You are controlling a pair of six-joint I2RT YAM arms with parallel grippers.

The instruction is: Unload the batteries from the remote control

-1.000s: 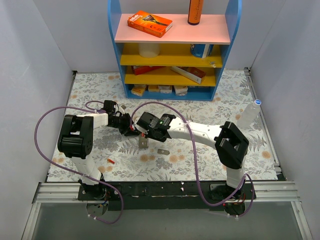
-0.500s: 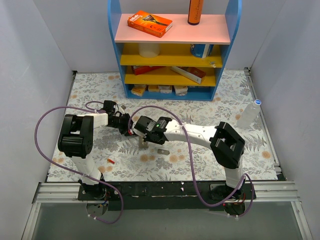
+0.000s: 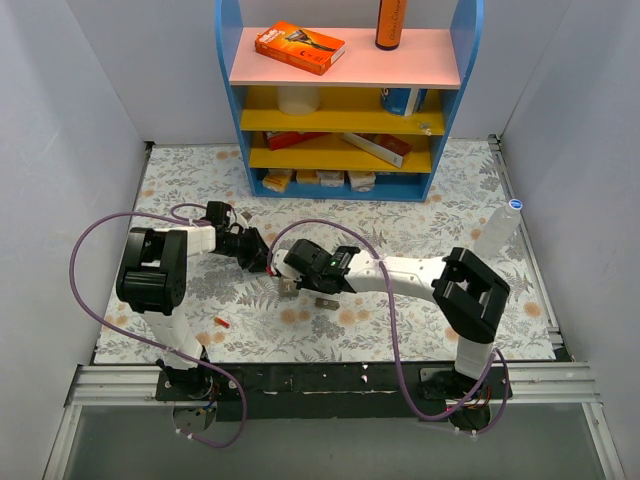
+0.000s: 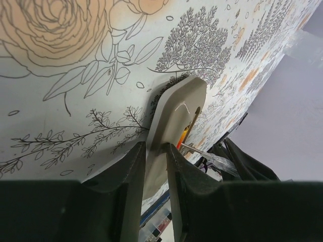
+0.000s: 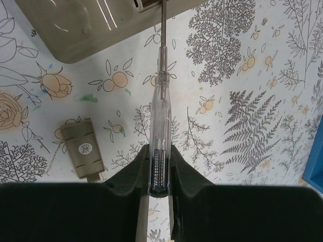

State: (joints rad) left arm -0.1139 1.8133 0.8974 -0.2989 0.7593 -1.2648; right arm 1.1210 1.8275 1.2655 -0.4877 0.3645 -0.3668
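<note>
The remote control stands on edge mid-mat, pinched between the left gripper's jaws, one red battery showing in its recess. The right gripper clamps a clear screwdriver, its tip at that recess; a loose battery lies near the left arm

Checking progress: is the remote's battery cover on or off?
Off: the grey plate lies on the mat, apart from the remote control.

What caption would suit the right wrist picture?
Gripped clear screwdriver reaches the grey remote control; a small grey plate lies apart on the floral mat.
</note>
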